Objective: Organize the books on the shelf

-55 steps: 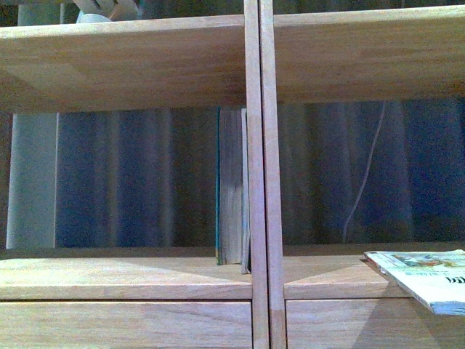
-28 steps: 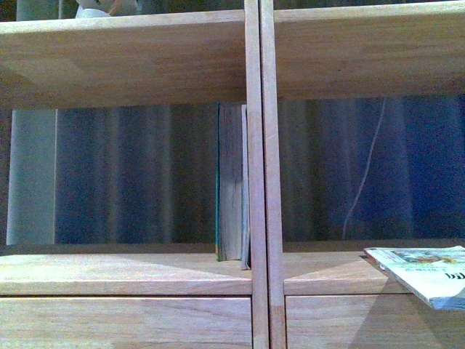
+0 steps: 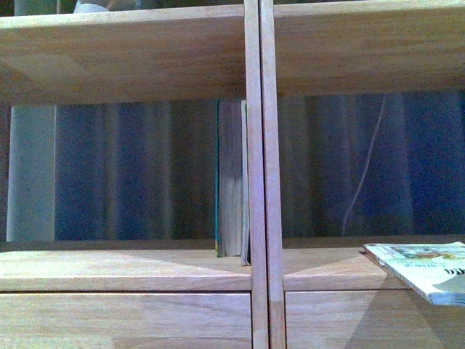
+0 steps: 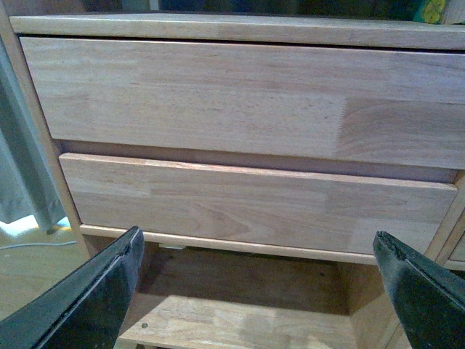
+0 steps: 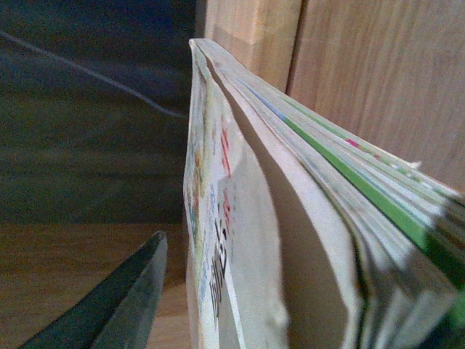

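shelf [image 3: 131,273]: fills front frame
teal book [image 3: 229,182], white book [image 3: 245,182]: upright, center, against divider [image 3: 259,174]
paperback [image 3: 429,273]: lower right, overhanging ledge
left gripper [image 4: 256,234]: spread wide (drawer fronts [image 4: 218,102] ahead)
right gripper [image 5: 138,283]: one finger beside paperback, grip unclear

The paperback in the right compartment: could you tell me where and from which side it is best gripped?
Probably the near edge of the paperback, taken from the front. It lies nearly flat on the shelf and seems to jut past its front edge, leaving room for one finger above and one below.
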### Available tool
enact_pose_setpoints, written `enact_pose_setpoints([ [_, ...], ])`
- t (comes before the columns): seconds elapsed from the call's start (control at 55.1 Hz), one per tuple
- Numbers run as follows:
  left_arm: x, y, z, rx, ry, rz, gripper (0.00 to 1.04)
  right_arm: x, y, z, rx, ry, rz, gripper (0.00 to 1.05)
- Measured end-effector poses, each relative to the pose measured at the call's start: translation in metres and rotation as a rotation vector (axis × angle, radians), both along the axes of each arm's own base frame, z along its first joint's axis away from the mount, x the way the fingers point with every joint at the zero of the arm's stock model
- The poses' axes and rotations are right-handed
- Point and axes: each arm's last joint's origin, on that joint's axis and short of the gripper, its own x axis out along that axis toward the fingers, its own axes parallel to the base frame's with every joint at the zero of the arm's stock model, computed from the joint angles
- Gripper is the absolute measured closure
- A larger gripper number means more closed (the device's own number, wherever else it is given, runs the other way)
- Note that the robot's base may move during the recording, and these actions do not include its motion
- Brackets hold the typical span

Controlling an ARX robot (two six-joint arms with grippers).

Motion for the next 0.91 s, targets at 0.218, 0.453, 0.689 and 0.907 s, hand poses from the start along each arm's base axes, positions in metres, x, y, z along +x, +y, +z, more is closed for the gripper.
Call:
enact_pose_setpoints([
  [0.218, 0.000, 0.000, 0.000, 0.000, 0.000, 0.000, 0.07, -0.004, -0.003, -0.002, -0.132, -0.051, 0.006, 0.63],
  [0.453, 0.000, 0.000, 0.000, 0.000, 0.000, 0.000, 0.07, -0.021, -0.019, -0.010, -0.357, -0.067, 0.052, 0.97],
  [0.689, 0.003, 0.002, 0.002, 0.003, 0.117, -0.240, 0.07, -0.040, -0.038, 0.001, -0.371, -0.133, 0.064, 0.97],
  [0.907, 0.037, 0.029, 0.046, -0.091, 0.086, -0.563, 0.07, -0.060, -0.048, 0.029, -0.345, -0.246, 0.083, 0.97],
])
